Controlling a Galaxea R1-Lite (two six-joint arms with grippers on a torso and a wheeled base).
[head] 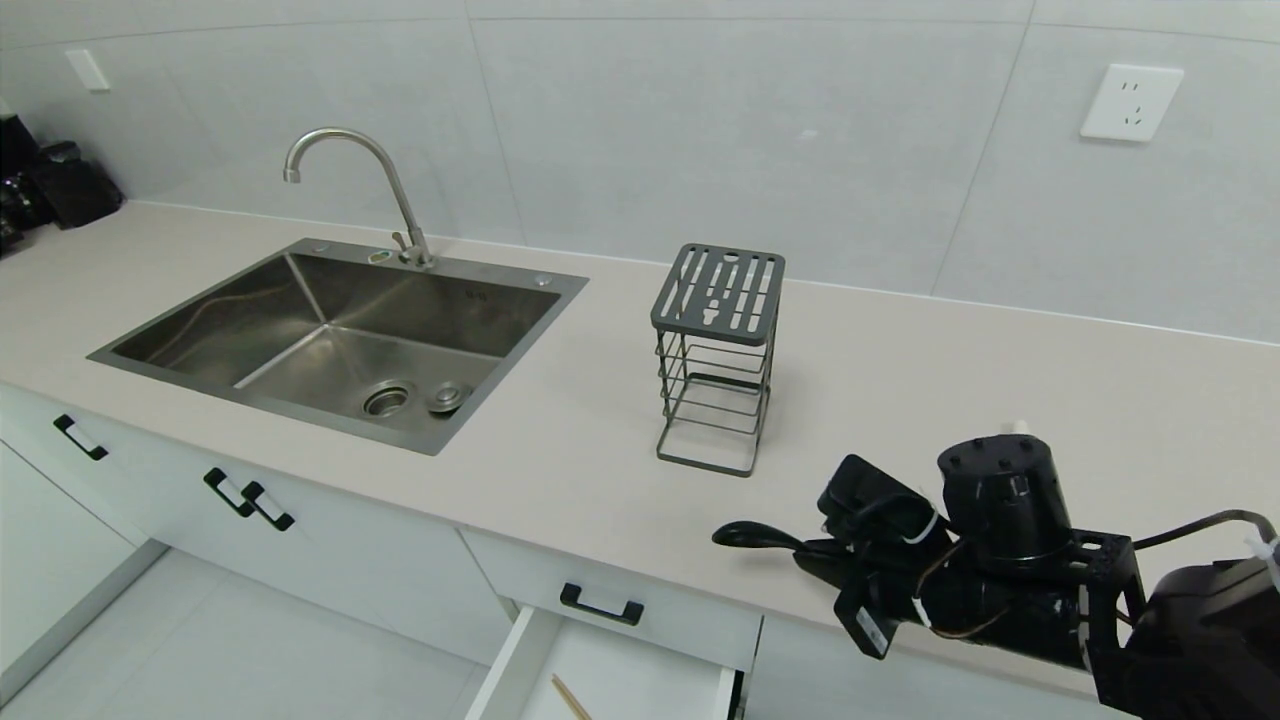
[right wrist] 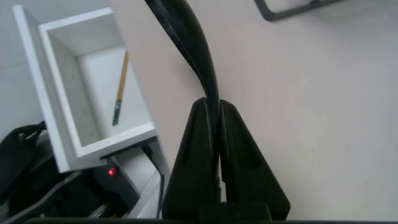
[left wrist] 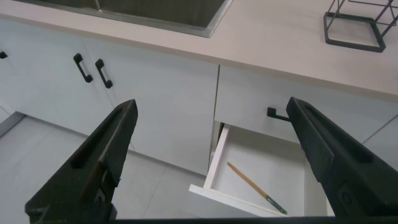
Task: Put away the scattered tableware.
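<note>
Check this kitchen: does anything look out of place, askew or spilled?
The drawer under the counter stands open, with a pair of chopsticks lying slantwise inside. The right gripper is shut on a black utensil by the counter's edge. Nothing looks spilled or broken.

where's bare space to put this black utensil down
Widest bare counter lies right of the wire rack, up to the wall. Another strip runs between sink and rack. The open drawer holds just a pair of chopsticks. Tightest: the counter's front edge, where the right claw grips the black utensil.
</note>
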